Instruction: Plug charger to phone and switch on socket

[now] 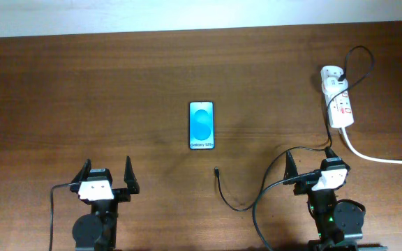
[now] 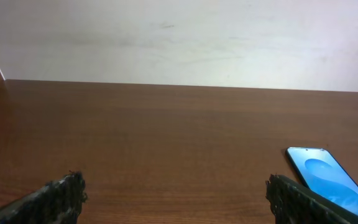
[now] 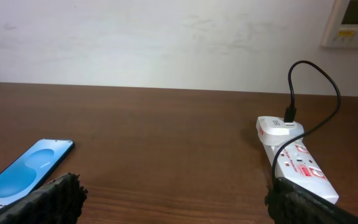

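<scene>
Right pincer (image 1: 310, 162): fingers spread wide, nothing held, well above the brown wooden bench (image 1: 82, 77). Left pincer (image 1: 107, 167): likewise wide and empty.

Thin black charger cable (image 1: 223, 195) curls between the arms. Its tiny plug tip lies loose on the bench, near the "Galaxy" end of the small flat blue-screened phone (image 1: 202, 125) but not touching it. The cable's other end runs to the white power-strip socket (image 1: 338, 97), far right.

Judgement: cable light and limp, so pinch the stiffer part just behind the tip. Phone looks slick and likely to slide, so brace its long edges.
</scene>
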Action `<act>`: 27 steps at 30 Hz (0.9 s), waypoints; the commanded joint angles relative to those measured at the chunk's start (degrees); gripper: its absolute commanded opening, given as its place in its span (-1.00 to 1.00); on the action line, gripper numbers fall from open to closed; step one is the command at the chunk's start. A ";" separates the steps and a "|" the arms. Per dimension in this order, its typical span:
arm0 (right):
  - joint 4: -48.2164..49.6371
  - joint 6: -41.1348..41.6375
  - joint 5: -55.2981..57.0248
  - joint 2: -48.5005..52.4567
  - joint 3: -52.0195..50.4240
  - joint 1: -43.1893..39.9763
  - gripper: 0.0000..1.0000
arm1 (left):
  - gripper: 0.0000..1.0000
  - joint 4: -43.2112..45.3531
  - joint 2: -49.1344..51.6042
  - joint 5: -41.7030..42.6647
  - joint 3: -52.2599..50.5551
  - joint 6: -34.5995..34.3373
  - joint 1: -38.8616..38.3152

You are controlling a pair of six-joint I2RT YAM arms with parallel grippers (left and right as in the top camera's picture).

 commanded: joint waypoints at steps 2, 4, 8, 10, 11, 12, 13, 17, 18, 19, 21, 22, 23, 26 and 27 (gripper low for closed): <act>-0.35 0.09 0.68 -0.48 -0.31 0.37 0.97 | 0.98 0.11 -0.48 0.17 -0.39 0.87 0.37; -0.35 0.09 0.68 -0.48 -0.31 0.37 0.97 | 0.98 6.69 -0.48 3.78 -0.39 0.44 0.35; -0.35 0.09 0.68 -0.48 -0.31 0.37 0.96 | 0.98 33.77 -0.48 6.43 -0.39 0.42 0.37; -0.35 0.09 0.68 -0.48 -0.31 0.37 0.97 | 0.98 43.50 -0.48 8.26 -0.02 0.42 0.37; -0.35 0.09 0.68 -0.48 -0.31 0.37 0.97 | 0.98 44.15 -0.46 9.60 1.64 0.42 0.37; -0.35 0.09 0.68 -0.48 -0.31 0.37 0.97 | 0.98 42.07 -0.17 11.06 3.54 0.42 0.37; -0.35 0.09 0.68 -0.48 -0.31 0.37 0.97 | 0.98 39.89 0.22 11.54 5.07 0.42 0.35; -0.35 0.09 0.68 -0.48 -0.31 0.37 0.97 | 0.98 25.09 5.27 12.28 16.37 0.42 0.37; -0.35 0.09 0.68 -0.48 -0.31 0.37 0.97 | 0.98 20.37 7.72 13.40 20.41 0.44 0.37; -0.35 0.09 0.68 -0.48 -0.31 0.37 0.97 | 0.98 15.02 11.23 15.08 25.09 0.44 0.37; -0.35 0.09 0.68 -0.48 -0.31 0.37 0.97 | 0.98 4.83 21.35 19.39 35.67 0.48 0.37; -0.35 0.09 0.68 -0.48 -0.31 0.37 0.97 | 0.98 -1.75 29.31 24.61 43.04 1.14 0.37; -0.35 0.09 0.68 -0.48 -0.31 0.37 0.97 | 0.98 -5.60 35.45 32.26 48.46 2.21 0.37; -0.35 0.09 0.68 -0.48 -0.31 0.37 0.97 | 0.98 -4.11 47.06 53.31 54.97 2.19 0.37; -0.35 0.09 0.68 -0.48 -0.31 0.37 0.97 | 0.98 -3.63 49.83 54.21 56.00 1.99 0.35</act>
